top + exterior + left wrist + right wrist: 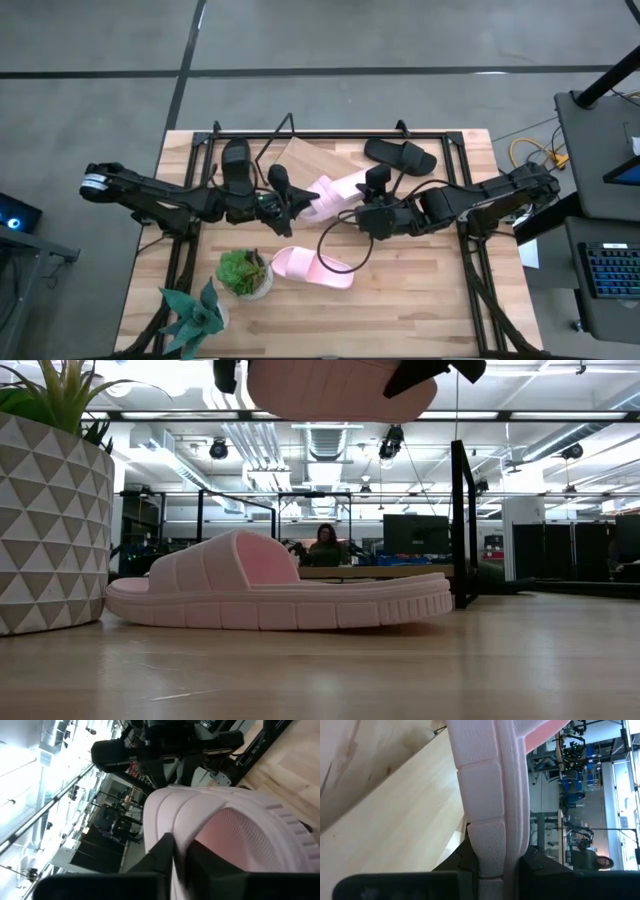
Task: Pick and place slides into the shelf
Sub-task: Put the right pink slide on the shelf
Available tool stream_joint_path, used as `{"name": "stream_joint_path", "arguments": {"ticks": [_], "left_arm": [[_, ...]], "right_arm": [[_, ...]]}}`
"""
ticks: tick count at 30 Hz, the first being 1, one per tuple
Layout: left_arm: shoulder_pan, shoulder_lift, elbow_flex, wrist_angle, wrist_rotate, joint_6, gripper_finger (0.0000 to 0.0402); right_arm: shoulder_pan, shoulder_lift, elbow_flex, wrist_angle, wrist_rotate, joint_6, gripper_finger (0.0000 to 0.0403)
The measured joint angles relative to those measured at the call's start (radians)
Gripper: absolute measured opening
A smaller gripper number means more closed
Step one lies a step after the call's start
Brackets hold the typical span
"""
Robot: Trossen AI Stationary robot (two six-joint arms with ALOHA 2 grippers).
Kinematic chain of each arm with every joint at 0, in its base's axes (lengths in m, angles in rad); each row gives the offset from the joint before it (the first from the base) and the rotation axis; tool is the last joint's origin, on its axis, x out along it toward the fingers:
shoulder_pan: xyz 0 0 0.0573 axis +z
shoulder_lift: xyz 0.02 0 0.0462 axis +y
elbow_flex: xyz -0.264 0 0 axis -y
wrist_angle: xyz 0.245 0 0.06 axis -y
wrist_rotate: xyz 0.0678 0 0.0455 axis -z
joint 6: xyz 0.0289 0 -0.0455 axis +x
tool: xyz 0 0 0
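Beyond the wooden table [420,300] lay a workshop; both grippers, left [300,203] and right [352,213], apparently clamped one raised pink slide [335,193].

We see one slide [335,193] held up between both grippers, over the shelf [310,160]; another slide [312,267] lies right of the planter [245,274].

No text, label, brand, number or sign can be read in any view.
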Motion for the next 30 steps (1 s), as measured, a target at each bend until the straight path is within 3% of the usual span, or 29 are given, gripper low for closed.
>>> {"name": "stream_joint_path", "arguments": {"ticks": [5,11,16,26,30], "left_arm": [[0.001,-0.012,0.0,0.004,-0.001,0.005,0.0003],[0.003,-0.014,0.001,0.016,-0.008,0.004,0.0001],[0.003,-0.014,0.005,0.024,-0.058,0.005,0.0001],[0.005,0.039,0.024,0.068,-0.152,0.014,0.0],[0.007,0.124,0.071,0.068,-0.251,0.024,0.0]], "right_arm": [[0.0,0.001,0.0,0.003,0.028,0.087,0.0059],[0.0,-0.029,0.001,-0.042,0.098,0.234,0.0168],[0.002,-0.101,0.003,-0.072,0.099,0.311,0.0217],[0.002,-0.261,0.002,-0.096,0.112,0.63,0.0223],[0.002,-0.311,0.002,-0.099,0.089,0.701,0.0225]]}}
